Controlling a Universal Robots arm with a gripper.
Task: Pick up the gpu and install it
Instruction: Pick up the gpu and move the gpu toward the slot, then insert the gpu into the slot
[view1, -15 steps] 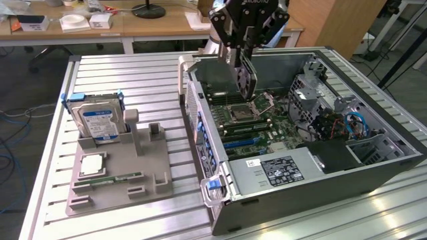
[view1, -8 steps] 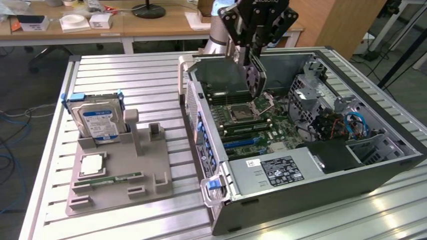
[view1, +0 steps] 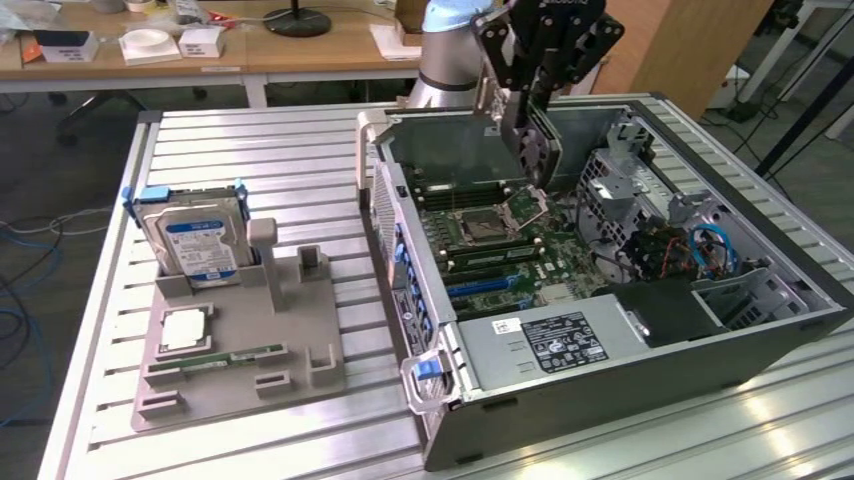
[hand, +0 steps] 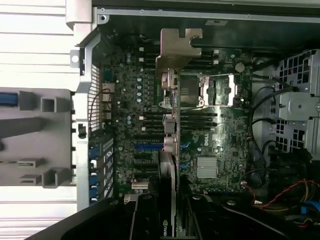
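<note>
A: Start with the big things. What carries it all?

B: A slatted metal table (view1: 240, 150). Toward the exterior view's right, an open computer case (view1: 747, 330) lies on its side with its motherboard (hand: 220, 150) facing up. Toward the exterior view's left stands a grey holder (view1: 240, 350) with a hard drive (view1: 198, 245) upright in it.

A: And the gpu?

B: The gpu (view1: 537, 150) is off the table, hanging into the open case above the motherboard, near the CPU socket (view1: 481, 225). The end effector (view1: 531, 95) pinches it by its upper long edge, with its fingers (hand: 144, 222) pressed against the card's two faces.

A: Which way does it lie from the end effector?

B: Straight below. Its long axis runs level above the board, so the card hangs with a long edge down. In the wrist view its silver bracket (hand: 180, 50) is the far end, away from the grip.

A: And against the slots?

B: The blue expansion slots (hand: 147, 147) lie flat on the board, running out from the rear grille (hand: 95, 112). I judge the card not seated and not yet lined up with them: it is clear of the board and seems to stand across their line
</note>
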